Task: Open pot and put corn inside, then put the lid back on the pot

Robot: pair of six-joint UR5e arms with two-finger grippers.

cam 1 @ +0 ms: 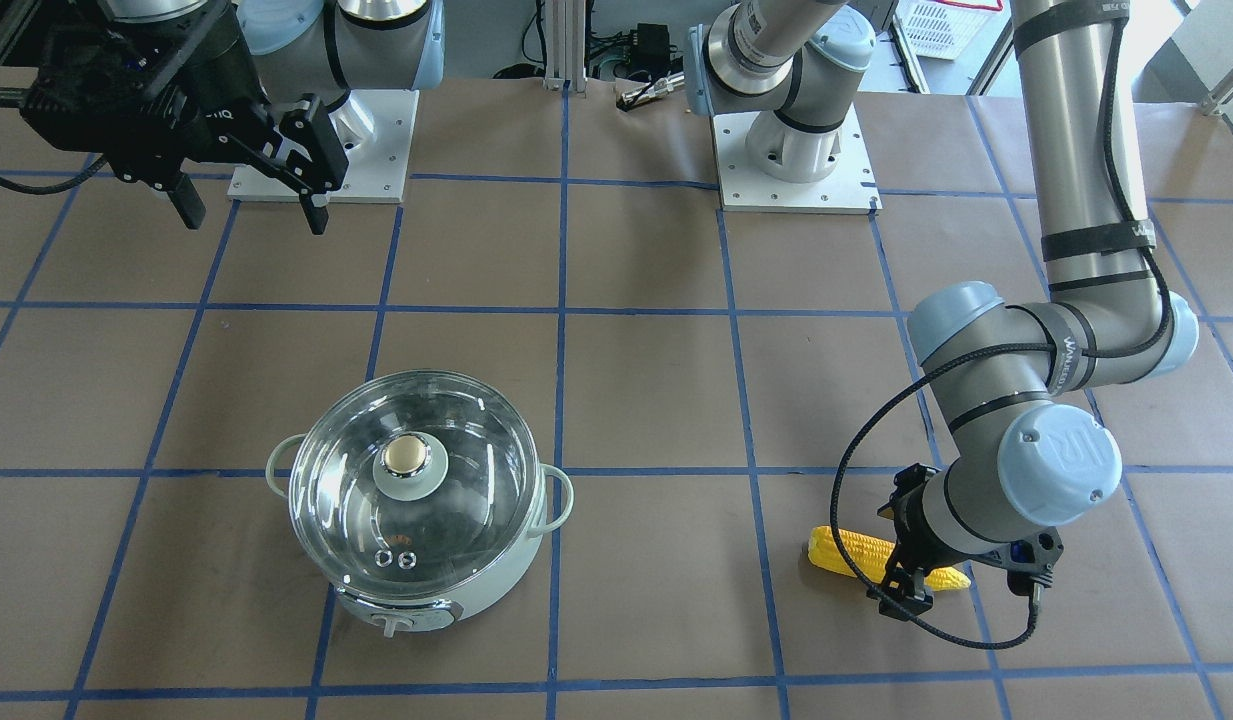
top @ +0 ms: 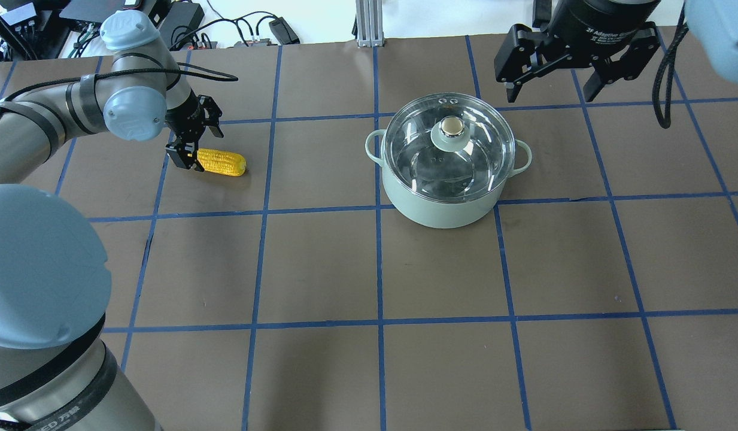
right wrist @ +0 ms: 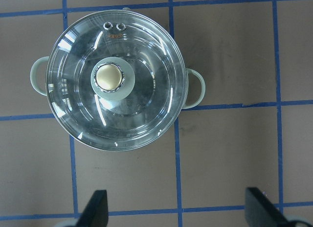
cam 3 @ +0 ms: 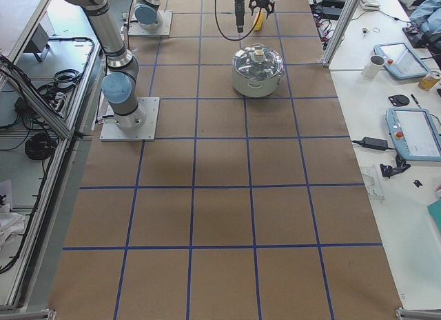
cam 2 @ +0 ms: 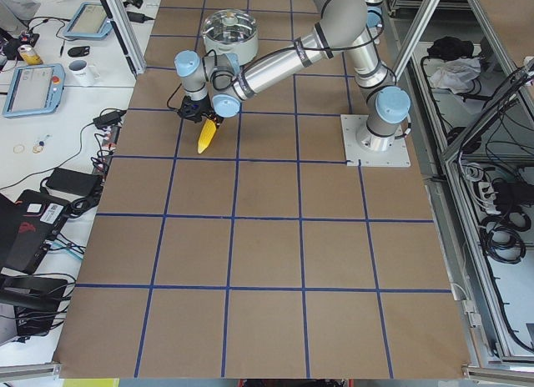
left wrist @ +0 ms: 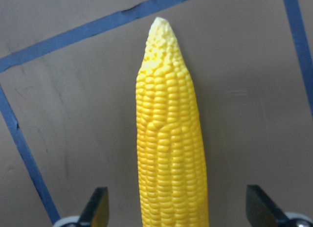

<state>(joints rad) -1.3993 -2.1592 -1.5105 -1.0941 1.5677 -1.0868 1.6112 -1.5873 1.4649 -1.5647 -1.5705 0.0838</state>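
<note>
Corn (top: 222, 162) lies flat on surface (top: 321, 263), well to the left of pot (top: 440, 209). Left tool (top: 187, 158) is spread wide astride its thick end, not touching. Likely light, stiff, bumpy: easy grip. Lid (top: 416, 140) on pot blocks entry; glass, slick, fragile, so take it by knob (top: 451, 127). Right tool (top: 549, 90) spread, empty, beyond pot

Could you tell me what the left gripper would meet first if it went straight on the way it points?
Most likely the corn, whose thick end lies inside the open left gripper. The tips straddle it, so they might touch the table first; depth is unclear.
</note>
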